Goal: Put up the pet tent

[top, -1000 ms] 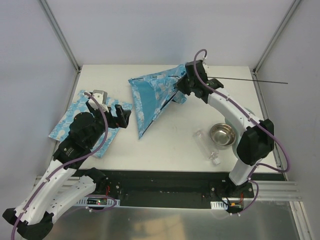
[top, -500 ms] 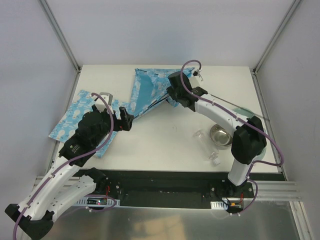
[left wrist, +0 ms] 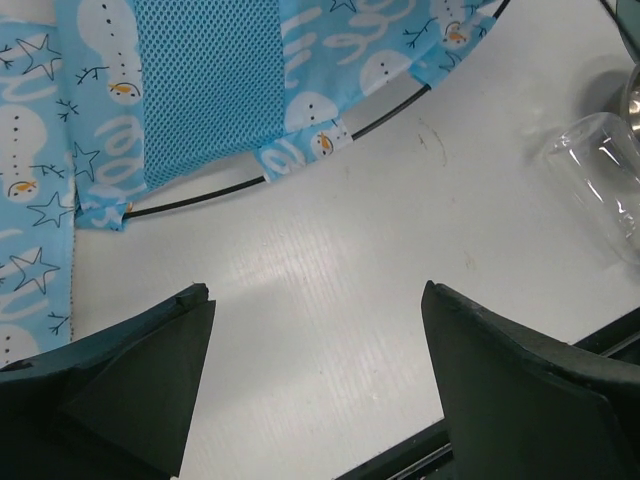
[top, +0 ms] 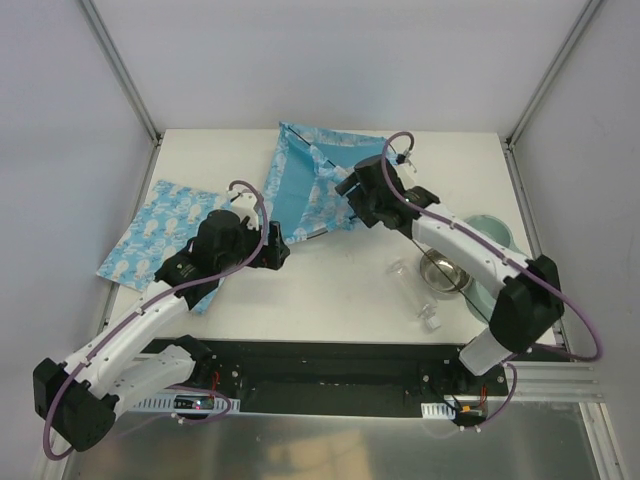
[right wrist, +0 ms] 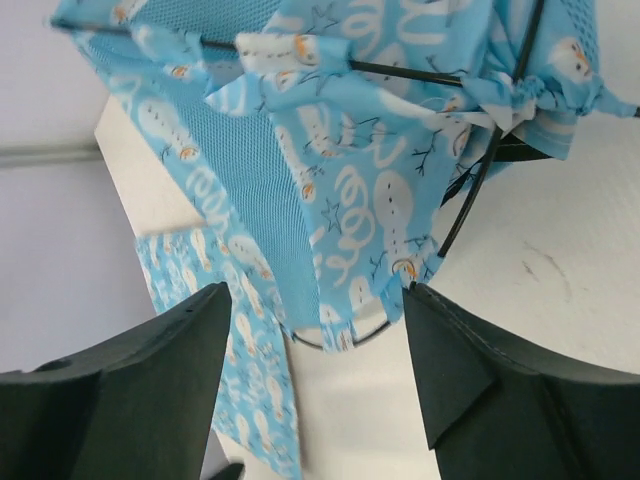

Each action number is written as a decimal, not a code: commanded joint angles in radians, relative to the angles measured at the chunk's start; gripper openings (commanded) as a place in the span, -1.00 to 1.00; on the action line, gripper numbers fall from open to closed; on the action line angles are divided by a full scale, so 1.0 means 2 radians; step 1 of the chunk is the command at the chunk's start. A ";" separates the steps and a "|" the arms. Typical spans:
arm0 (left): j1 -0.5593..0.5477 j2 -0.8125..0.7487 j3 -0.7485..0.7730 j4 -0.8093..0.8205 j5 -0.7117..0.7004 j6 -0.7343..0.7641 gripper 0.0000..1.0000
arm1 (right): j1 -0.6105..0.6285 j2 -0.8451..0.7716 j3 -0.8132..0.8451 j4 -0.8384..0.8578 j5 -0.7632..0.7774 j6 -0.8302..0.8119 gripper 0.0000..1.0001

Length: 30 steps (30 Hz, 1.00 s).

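With the tent (top: 318, 185) slumped, I have left gripper (left wrist: 315, 292) and right gripper (right wrist: 317, 290) spread empty, poised to grab its poles (left wrist: 380, 122).

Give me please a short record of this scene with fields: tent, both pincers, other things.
pet tent: rear middle of the table, not held
left pincer: open, empty, over bare table near the tent's black pole
right pincer: open, empty, facing the tent
mat: flat, at the table's left edge
metal bowl: right side, beside a clear bottle
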 commanded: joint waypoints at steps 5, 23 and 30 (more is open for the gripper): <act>-0.001 0.040 0.013 0.051 0.040 -0.011 0.72 | -0.046 -0.102 -0.005 -0.105 -0.117 -0.324 0.51; -0.001 0.019 0.024 0.057 -0.003 0.000 0.75 | -0.156 0.024 -0.030 -0.166 -0.204 -0.633 0.24; -0.001 0.005 0.019 0.056 -0.003 0.008 0.76 | -0.155 0.038 -0.009 -0.148 -0.139 -0.645 -0.44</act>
